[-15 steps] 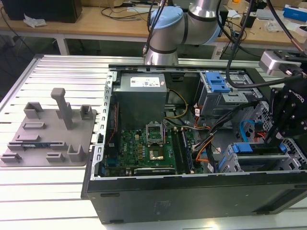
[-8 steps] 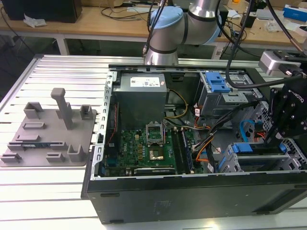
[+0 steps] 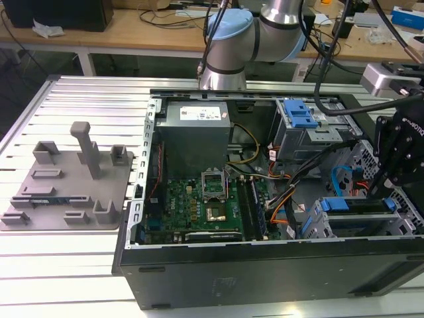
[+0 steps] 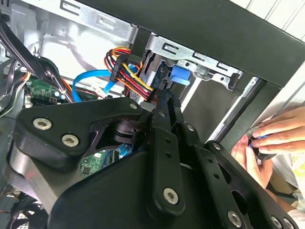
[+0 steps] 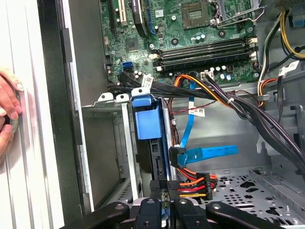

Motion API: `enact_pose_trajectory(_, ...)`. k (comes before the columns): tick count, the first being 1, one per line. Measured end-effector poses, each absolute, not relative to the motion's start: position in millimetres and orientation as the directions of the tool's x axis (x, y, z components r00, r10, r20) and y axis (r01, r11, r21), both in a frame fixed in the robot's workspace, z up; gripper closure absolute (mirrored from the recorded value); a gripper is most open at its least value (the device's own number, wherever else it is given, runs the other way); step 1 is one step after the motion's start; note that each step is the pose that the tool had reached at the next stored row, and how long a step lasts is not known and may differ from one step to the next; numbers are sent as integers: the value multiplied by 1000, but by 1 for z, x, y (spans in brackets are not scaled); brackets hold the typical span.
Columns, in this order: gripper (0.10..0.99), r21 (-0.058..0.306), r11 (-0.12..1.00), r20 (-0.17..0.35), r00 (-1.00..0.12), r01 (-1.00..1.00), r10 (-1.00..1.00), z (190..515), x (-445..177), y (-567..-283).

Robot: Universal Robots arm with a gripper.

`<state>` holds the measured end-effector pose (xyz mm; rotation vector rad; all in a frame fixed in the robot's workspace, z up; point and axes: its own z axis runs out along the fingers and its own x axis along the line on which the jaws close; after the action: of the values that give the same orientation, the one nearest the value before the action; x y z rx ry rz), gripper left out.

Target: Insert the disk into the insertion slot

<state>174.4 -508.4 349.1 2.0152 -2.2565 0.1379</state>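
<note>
On the slatted bench (image 3: 66, 265), an open computer case (image 3: 265, 271) holds the insertion slot (image 5: 126, 138) in one corner. The fingers (image 4: 171, 114) pinch the disk (image 5: 144, 121) edgewise, matching the slot's walls.

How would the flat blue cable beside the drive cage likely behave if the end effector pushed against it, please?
The flat blue cable probably flexes aside easily, since it already bends and folds. It looks thin, so likely light.

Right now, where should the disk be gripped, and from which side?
Probably by its narrow exposed edge, coming straight in through the open side of the case: the disk stands on edge in the insertion slot, whose metal walls flank its broad faces.
</note>
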Motion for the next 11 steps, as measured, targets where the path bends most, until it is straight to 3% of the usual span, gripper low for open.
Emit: enact_pose_trajectory(11, 918, 10, 113, 122, -111, -994, -986, 349, 174, -510)
